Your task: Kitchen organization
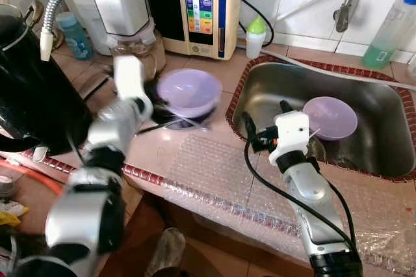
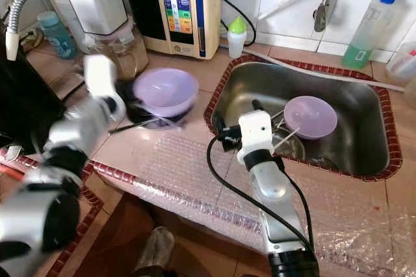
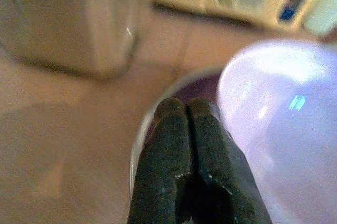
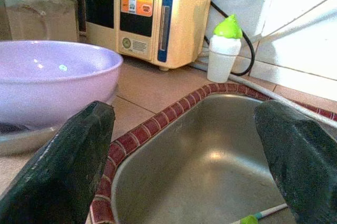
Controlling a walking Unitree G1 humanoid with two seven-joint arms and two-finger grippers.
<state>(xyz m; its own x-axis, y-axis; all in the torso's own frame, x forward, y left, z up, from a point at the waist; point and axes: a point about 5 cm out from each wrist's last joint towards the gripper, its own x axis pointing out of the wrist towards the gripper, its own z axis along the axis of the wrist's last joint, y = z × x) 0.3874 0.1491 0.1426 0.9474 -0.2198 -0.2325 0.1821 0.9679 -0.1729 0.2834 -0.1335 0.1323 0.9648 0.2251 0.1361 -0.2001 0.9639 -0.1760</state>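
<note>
1. The left gripper (image 3: 189, 124) sits at the rim of a lilac bowl (image 1: 189, 92) on the tiled surface (image 1: 195, 150), at about 10 o'clock from the sink (image 1: 383, 166). Its black fingers (image 3: 168, 166) are pressed together. Whether they pinch the bowl's rim I cannot tell; the bowl lies just beside them, over a dark shallow dish (image 3: 174, 90).
2. The right gripper (image 4: 184, 171) hovers at the near-left edge of the sink, fingers (image 4: 63, 166) spread wide, nothing between them.
3. A second lilac bowl (image 1: 330, 118) lies inside the sink, at about 2 o'clock from the right gripper and apart from it.
4. At 12 o'clock from the first bowl stands a cream appliance (image 1: 201, 7) with coloured buttons; a small white bottle with a green cap (image 1: 256, 36) stands at its 3 o'clock, by the wall.
5. A glass jar (image 2: 120, 49) stands at 10 o'clock from the first bowl, close to it.
6. Bubble wrap (image 1: 214, 173) covers the near edge of the surface.
7. A clear bottle of green liquid (image 1: 390, 30) stands behind the sink's far-right corner.
</note>
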